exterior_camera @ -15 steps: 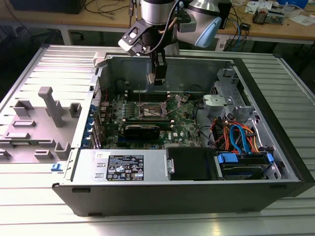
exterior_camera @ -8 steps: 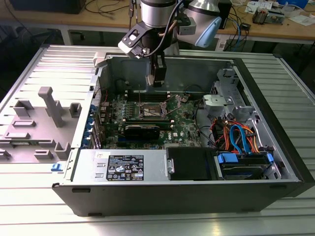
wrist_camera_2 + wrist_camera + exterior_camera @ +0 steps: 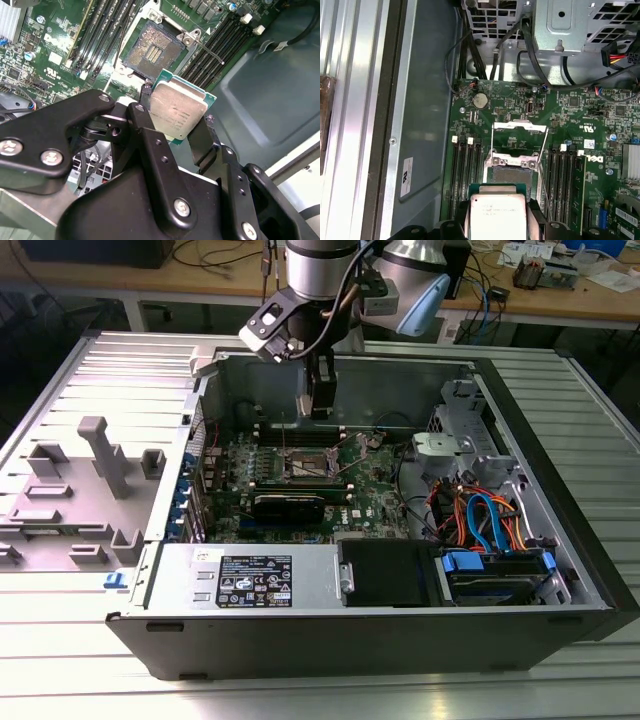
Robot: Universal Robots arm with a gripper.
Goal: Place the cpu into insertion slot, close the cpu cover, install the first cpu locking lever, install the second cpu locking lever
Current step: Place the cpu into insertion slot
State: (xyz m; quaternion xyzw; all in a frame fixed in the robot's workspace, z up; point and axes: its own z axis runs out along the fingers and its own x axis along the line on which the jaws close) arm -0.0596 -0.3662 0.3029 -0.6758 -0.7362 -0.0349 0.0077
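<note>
PC case (image 3: 330, 645) open. End effector (image 3: 320, 412) hovers above the insertion slot (image 3: 150, 50), cpu cover (image 3: 519, 131) flipped open beside the slot. It clamps the cpu (image 3: 179, 109) by opposite edges. Likely light, stiff, slick-topped, fragile underneath, so edge grip only.

Place: electronics or robotics lab
Bench: wooden bench (image 3: 590, 302) at 1 o'clock, strewn with cables (image 3: 482, 285)
Table: ribbed metal table (image 3: 60, 680) bearing an opened computer case (image 3: 400, 645)
Machine: robot arm (image 3: 320, 265) at 12 o'clock

One cpu (image 3: 177, 112), one insertion slot (image 3: 152, 50), one cpu cover (image 3: 520, 126), one coin cell (image 3: 479, 101) and one pincer (image 3: 176, 106).
</note>
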